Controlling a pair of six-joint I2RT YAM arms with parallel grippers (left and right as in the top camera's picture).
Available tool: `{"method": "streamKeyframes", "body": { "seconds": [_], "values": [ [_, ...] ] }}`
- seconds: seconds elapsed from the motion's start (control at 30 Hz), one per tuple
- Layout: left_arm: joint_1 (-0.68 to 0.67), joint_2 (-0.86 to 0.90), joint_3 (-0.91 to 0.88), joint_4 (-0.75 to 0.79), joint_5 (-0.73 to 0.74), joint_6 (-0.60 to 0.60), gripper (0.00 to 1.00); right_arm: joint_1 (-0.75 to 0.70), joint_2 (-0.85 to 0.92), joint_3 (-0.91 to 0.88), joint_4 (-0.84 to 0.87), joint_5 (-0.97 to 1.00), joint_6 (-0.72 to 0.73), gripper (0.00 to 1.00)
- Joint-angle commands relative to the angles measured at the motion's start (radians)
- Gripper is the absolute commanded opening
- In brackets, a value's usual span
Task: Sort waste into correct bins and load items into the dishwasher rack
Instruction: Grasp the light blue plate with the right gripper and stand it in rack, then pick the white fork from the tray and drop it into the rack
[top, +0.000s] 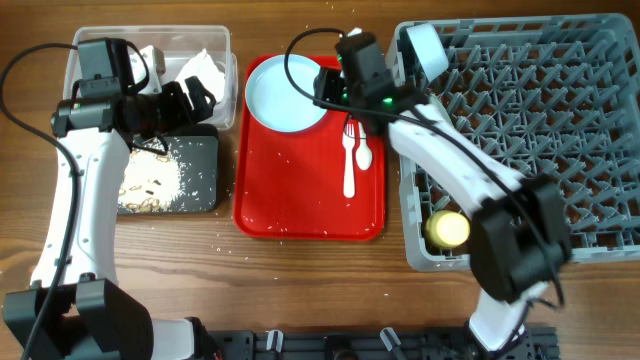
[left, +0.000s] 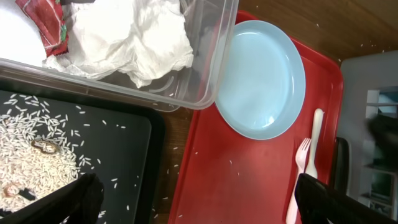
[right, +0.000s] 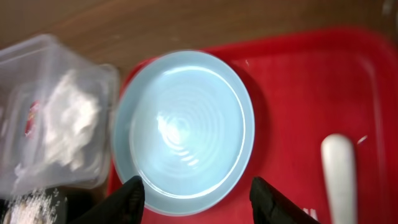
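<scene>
1. Hovering above the pale blue round plate, our right gripper holds its two black fingers about half open, with nothing between them.
2. We see that plate lying in the upper left corner of the flat red plastic serving tray. The white plastic fork and white plastic spoon lie side by side just right of it.
3. Our left gripper, at the upper left of the overhead frame, is wide and also empty. It hangs where the clear plastic rectangular tub meets the shallow black rectangular tray.
4. Inside the tub we find the crumpled white paper napkin and the small red wrapper. The black tray holds the white-and-brown rice-like scraps.
5. Filling the right side, the large grey plastic lattice rack holds a small yellow cup in its lower left corner. A pale blue bowl sits tilted in its upper left corner.
</scene>
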Motion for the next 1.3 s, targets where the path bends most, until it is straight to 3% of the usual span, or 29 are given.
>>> {"method": "streamKeyframes", "body": {
  "seconds": [0.0, 0.07, 0.23, 0.37, 0.5, 0.63, 0.73, 0.8, 0.9, 0.93, 1.07, 1.27],
  "values": [
    [0.004, -0.006, 0.007, 0.001, -0.005, 0.019, 1.0, 0.002, 0.13, -0.013, 0.019, -0.013, 0.208, 0.53],
    [0.004, -0.005, 0.008, 0.001, -0.005, 0.019, 1.0, 0.003, 0.194, -0.013, 0.05, -0.04, 0.22, 0.41],
    [0.004, -0.006, 0.007, 0.001, -0.005, 0.019, 1.0, 0.014, 0.244, -0.013, 0.055, -0.045, 0.243, 0.25],
    [0.004, -0.005, 0.008, 0.001, -0.005, 0.019, 1.0, 0.014, 0.248, -0.013, 0.035, -0.046, 0.243, 0.04],
    [0.004, -0.006, 0.008, 0.001, -0.005, 0.019, 1.0, 0.013, 0.244, -0.006, -0.043, -0.121, 0.234, 0.04],
    [0.004, -0.006, 0.008, 0.001, -0.005, 0.019, 1.0, -0.039, 0.07, 0.048, -0.129, -0.139, -0.022, 0.04],
    [0.004, -0.006, 0.008, 0.001, -0.005, 0.019, 1.0, -0.098, -0.251, 0.048, -0.271, 0.2, -0.211, 0.04],
    [0.004, -0.005, 0.007, 0.001, -0.005, 0.019, 1.0, -0.104, -0.446, 0.048, -0.333, 0.56, -0.353, 0.04],
    [0.003, -0.005, 0.008, 0.001, -0.005, 0.019, 1.0, -0.132, -0.595, 0.041, -0.404, 1.039, -0.589, 0.04],
    [0.004, -0.006, 0.008, 0.001, -0.005, 0.019, 1.0, -0.153, -0.6, 0.034, -0.403, 1.119, -0.634, 0.04],
    [0.004, -0.005, 0.008, 0.001, -0.005, 0.019, 1.0, -0.265, -0.526, 0.003, -0.376, 1.191, -0.676, 0.04],
    [0.004, -0.006, 0.007, 0.001, -0.005, 0.019, 1.0, -0.317, -0.319, 0.003, -0.136, 1.125, -0.954, 0.04]
  ]
}}
